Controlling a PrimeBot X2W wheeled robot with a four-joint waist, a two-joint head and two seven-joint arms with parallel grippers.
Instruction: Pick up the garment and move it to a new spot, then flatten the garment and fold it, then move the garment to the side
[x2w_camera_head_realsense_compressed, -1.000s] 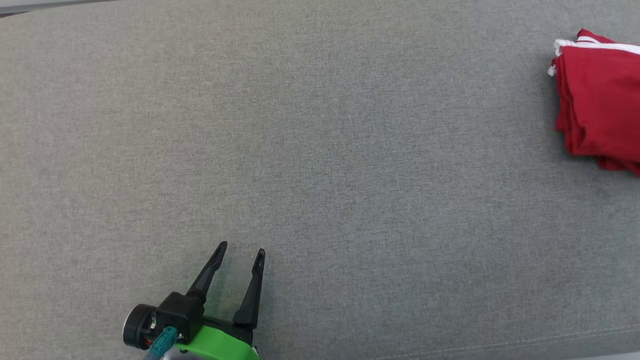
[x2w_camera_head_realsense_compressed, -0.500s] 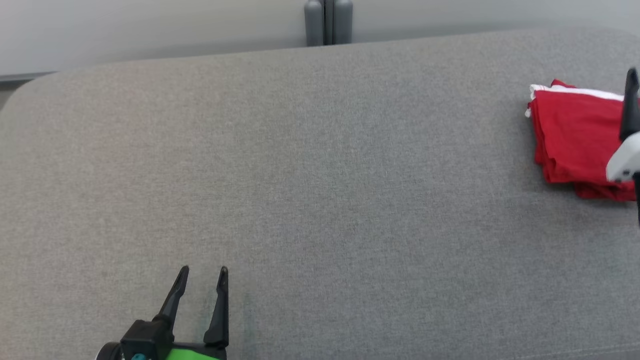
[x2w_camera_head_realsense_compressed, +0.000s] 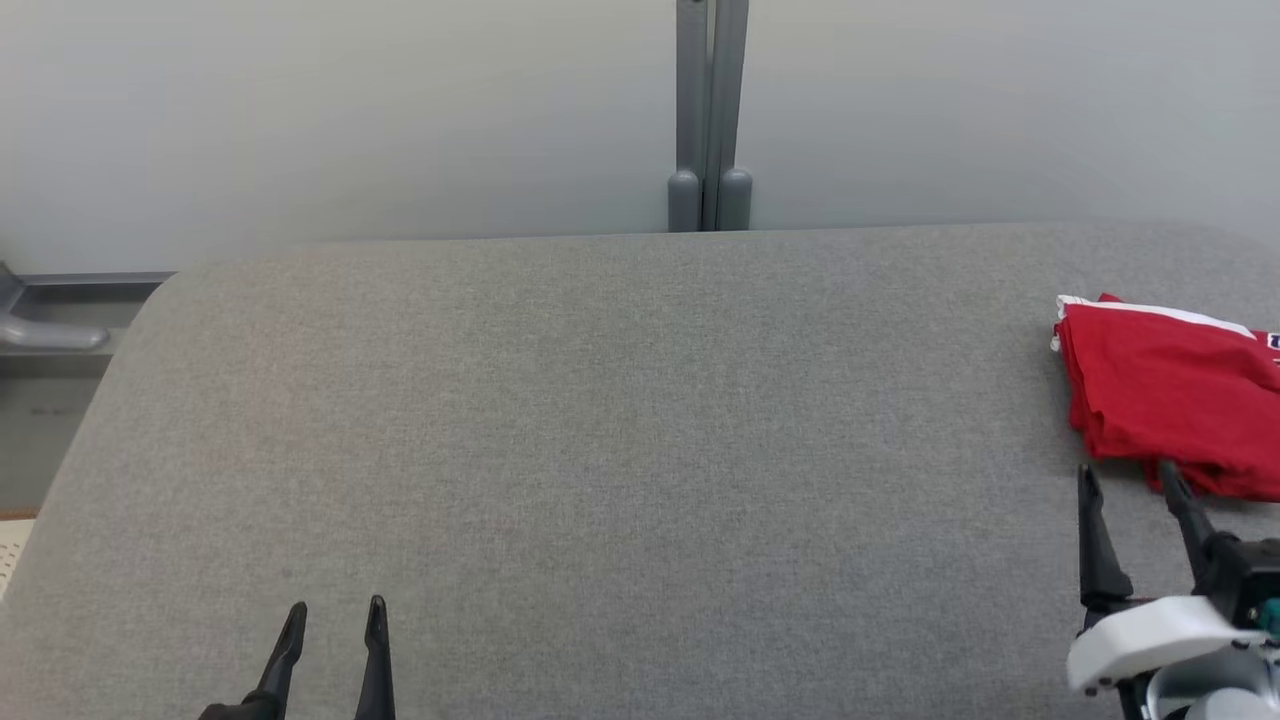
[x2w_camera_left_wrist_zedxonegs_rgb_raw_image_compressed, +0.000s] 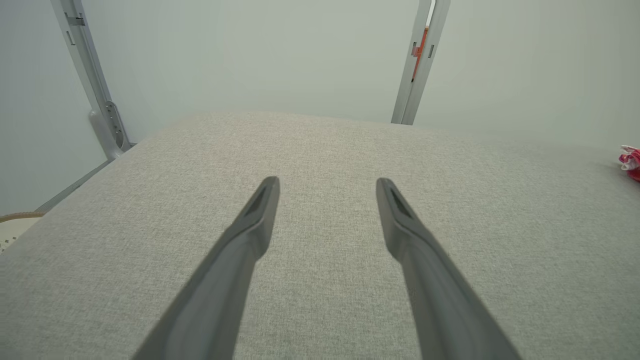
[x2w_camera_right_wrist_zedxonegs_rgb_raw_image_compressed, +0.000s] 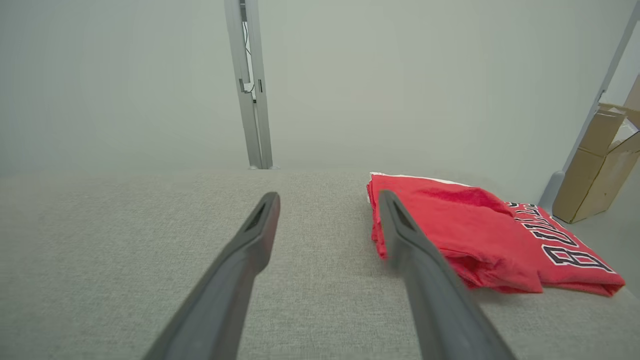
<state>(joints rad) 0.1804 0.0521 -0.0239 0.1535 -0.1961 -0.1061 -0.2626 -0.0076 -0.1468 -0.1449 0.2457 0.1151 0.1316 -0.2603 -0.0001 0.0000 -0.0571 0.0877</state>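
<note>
The garment (x2w_camera_head_realsense_compressed: 1165, 395) is a red jersey with a white edge and black-and-white lettering, folded into a stack at the far right of the grey padded surface (x2w_camera_head_realsense_compressed: 620, 420). It also lies to the right in the right wrist view (x2w_camera_right_wrist_zedxonegs_rgb_raw_image_compressed: 480, 235), and a sliver of it shows at the right edge of the left wrist view (x2w_camera_left_wrist_zedxonegs_rgb_raw_image_compressed: 631, 162). My right gripper (x2w_camera_head_realsense_compressed: 1130, 480) stands open just in front of the stack, its fingers apart with nothing between them (x2w_camera_right_wrist_zedxonegs_rgb_raw_image_compressed: 327, 200). At the lower left my left gripper (x2w_camera_head_realsense_compressed: 335, 612) is open and empty over bare fabric (x2w_camera_left_wrist_zedxonegs_rgb_raw_image_compressed: 327, 182).
A pale wall with a grey upright post (x2w_camera_head_realsense_compressed: 708, 120) stands behind the surface. A second post (x2w_camera_left_wrist_zedxonegs_rgb_raw_image_compressed: 95, 85) rises at the far left corner. A cardboard box (x2w_camera_right_wrist_zedxonegs_rgb_raw_image_compressed: 600, 165) sits on the floor beyond the right end. The surface's left edge (x2w_camera_head_realsense_compressed: 70, 470) drops away.
The head camera has tilted up, bringing the wall and post into view. My right gripper has drawn back from over the garment to just in front of it. Both grippers stay open.
</note>
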